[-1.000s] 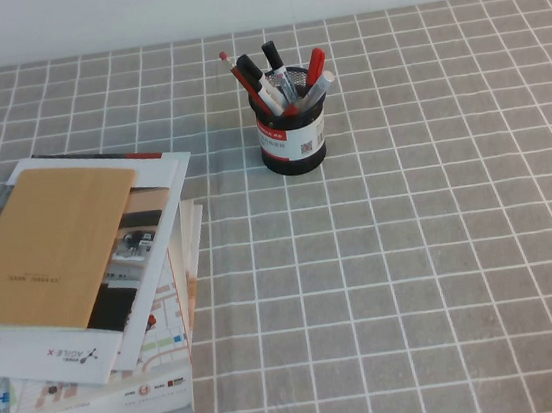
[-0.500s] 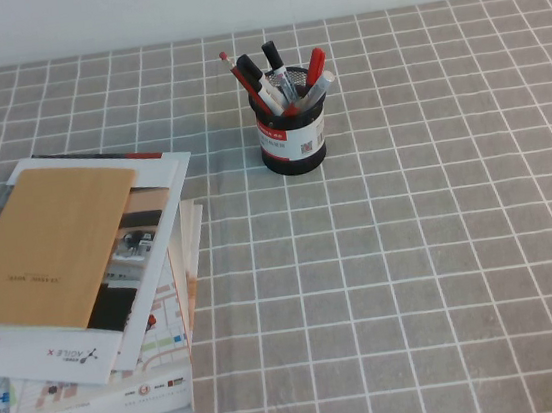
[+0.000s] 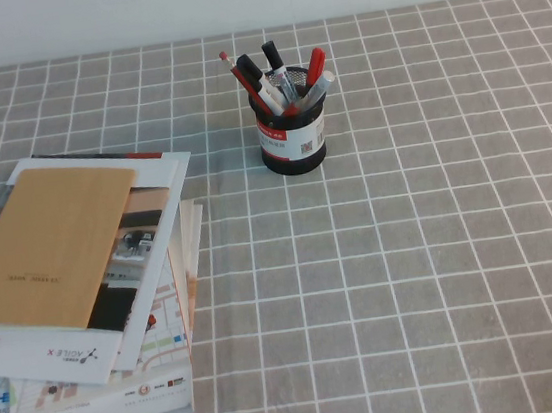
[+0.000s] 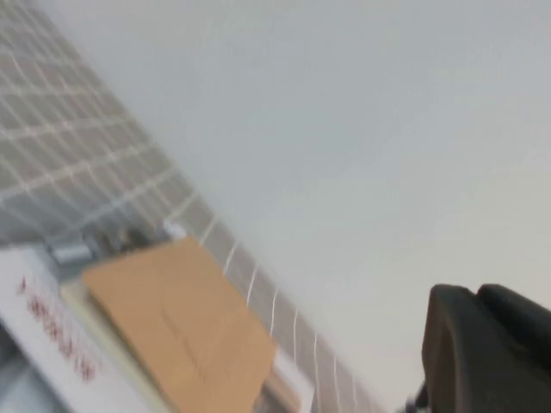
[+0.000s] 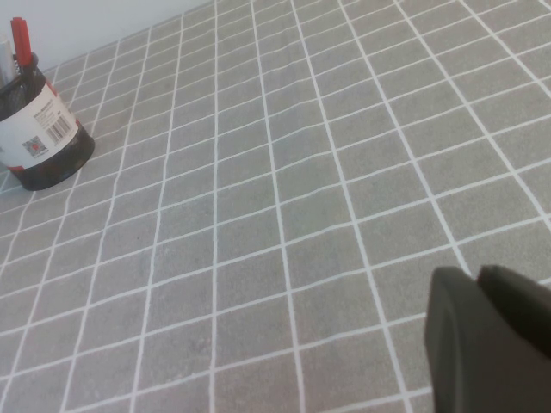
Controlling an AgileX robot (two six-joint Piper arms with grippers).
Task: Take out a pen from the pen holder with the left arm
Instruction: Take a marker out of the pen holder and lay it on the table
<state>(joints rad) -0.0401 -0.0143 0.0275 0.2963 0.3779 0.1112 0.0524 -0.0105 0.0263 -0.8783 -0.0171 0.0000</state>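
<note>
Several pens (image 3: 281, 77) stand fanned in the holder (image 3: 293, 139) at the table's (image 3: 446, 276) far middle, beyond the books (image 3: 75, 292). Left gripper (image 4: 486, 353), pressed together, hangs out of the high view near the books. It should spread first, drop over one outer pen, pinch below the cap and lift straight up without tipping the holder. Right gripper (image 5: 491, 348) sits low over bare table; its state I cannot tell.
</note>
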